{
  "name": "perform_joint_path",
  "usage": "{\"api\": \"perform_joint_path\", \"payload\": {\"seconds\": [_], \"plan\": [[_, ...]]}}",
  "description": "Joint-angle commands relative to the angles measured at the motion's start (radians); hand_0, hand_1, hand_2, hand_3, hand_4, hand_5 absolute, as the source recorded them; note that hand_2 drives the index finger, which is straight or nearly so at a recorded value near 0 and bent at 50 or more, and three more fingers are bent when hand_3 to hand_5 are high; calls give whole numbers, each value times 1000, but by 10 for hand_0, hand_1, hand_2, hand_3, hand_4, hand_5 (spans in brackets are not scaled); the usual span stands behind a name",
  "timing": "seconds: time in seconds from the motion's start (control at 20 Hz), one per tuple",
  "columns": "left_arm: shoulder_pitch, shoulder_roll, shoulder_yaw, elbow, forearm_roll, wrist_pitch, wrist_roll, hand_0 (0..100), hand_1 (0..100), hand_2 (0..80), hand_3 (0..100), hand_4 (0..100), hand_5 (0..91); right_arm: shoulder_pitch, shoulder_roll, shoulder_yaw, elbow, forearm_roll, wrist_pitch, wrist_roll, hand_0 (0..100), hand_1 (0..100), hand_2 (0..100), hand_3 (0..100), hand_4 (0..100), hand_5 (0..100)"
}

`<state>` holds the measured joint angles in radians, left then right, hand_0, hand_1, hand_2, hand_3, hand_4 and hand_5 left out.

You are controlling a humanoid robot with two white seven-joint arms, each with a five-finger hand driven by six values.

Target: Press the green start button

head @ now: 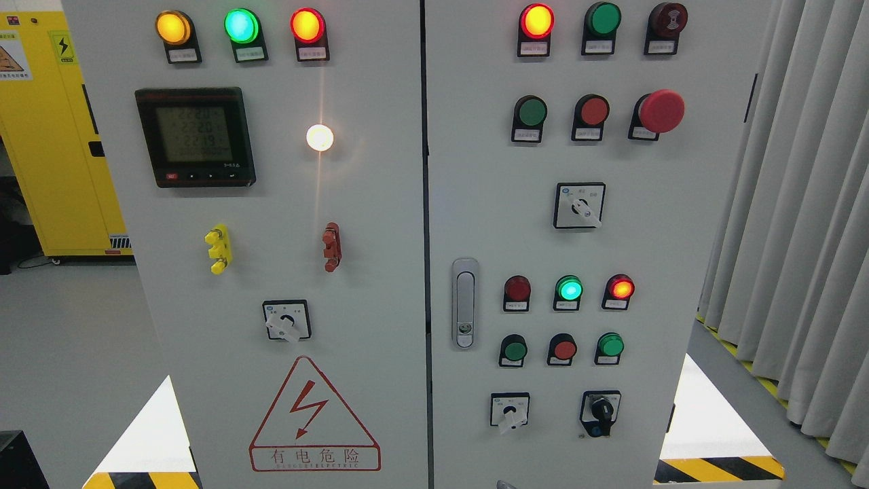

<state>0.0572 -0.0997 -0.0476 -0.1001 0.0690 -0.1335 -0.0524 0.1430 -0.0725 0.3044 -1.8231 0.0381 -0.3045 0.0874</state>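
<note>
Grey control cabinet (pixel 380 204) fills view, green button (pixel 530 111) upper right door, curtain (pixel 801 204) beside right edge, robot fingertip just visible at bottom edge.

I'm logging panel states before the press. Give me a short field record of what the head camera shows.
setting: grey control cabinet, two doors
left door lamps: yellow lamp, green lamp and red lamp lit
meter: digital display on
right door, upper row: green button, red button, red mushroom button
lower row: green button, red button, green button
robot hands: one fingertip just in view at bottom edge
</note>
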Motion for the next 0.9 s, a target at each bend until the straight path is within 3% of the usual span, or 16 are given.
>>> {"api": "perform_joint_path", "payload": {"seconds": [0.0,0.75,0.8,0.85], "plan": [[0,0,0,-1,0,0,0,120,556,0,0,0,0,0,0,-1,1,0,1,0,455,620,0,97,217,140],[0,0,0,0,0,0,0,120,556,0,0,0,0,-11,3,-34,-5,14,-4,-9,435,621,0,98,205,138],[0,0,0,0,0,0,0,120,556,0,0,0,0,-16,5,-45,-15,32,-4,-12,427,626,0,99,204,137],[0,0,0,0,0,0,0,120,556,0,0,0,0,-20,3,-63,-25,70,-4,-26,356,670,0,138,237,150]]}}
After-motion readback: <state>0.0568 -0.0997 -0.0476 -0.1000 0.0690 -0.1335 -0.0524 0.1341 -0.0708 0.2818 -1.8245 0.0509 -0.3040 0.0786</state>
